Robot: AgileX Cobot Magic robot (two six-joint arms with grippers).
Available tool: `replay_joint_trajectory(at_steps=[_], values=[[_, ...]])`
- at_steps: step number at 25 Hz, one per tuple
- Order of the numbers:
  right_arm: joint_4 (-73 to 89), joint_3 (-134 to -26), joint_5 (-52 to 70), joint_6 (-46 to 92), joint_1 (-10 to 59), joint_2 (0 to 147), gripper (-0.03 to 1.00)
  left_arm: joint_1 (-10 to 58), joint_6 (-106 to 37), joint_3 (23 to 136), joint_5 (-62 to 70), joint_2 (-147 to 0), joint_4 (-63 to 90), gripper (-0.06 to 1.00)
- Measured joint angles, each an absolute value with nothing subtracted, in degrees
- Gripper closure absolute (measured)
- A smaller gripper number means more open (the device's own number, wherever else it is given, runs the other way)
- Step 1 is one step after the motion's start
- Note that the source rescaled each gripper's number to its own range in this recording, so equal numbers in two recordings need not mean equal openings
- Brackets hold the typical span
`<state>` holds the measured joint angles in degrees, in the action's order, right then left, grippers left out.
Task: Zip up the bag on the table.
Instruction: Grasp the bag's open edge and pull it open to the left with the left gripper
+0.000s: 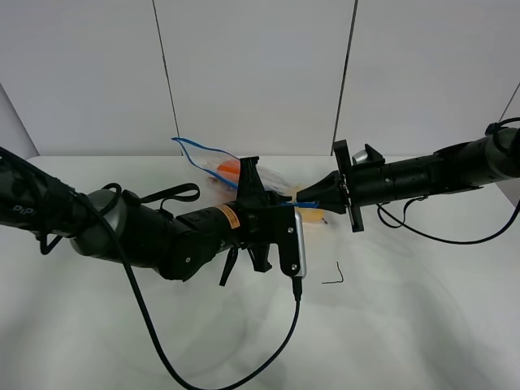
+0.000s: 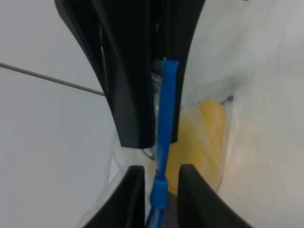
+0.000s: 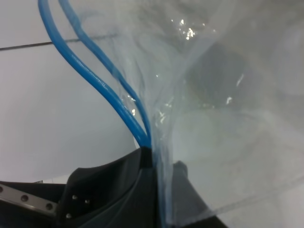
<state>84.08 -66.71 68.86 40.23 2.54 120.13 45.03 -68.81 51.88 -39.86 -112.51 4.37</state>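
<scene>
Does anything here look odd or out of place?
Yes: the bag is not fully zipped. The right gripper pinches its edge, and beyond it the two blue zipper tracks gape apart. In the high view, that open corner sticks up rather than lying flat on the table.

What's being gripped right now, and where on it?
Right gripper is shut on the bag at its blue zipper strip. Left gripper only straddles that strip, gap showing.

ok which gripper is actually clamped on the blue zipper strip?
The right gripper: its fingers are shut on the zipper strip. The left gripper only straddles it, with gaps showing on either side.
</scene>
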Motion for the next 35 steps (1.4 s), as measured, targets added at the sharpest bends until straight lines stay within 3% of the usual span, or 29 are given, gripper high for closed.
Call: replay_joint_trajectory(at_steps=[6,19,35], values=[[84.1,-66.7,68.9,40.2,2.5,120.1,0.96,45.0,-68.8,51.9,-40.2,-112.5,4.4,0.94],[84.3,-66.7,68.9,40.2,2.6,120.1,0.96,44.1,-68.8,51.8,-40.3,-112.5,4.0,0.94],[86.7,-67.0,68.4,40.1,2.8,120.1,0.96,28.7,-71.8,51.8,-46.5,-112.5,1.4,0.94]])
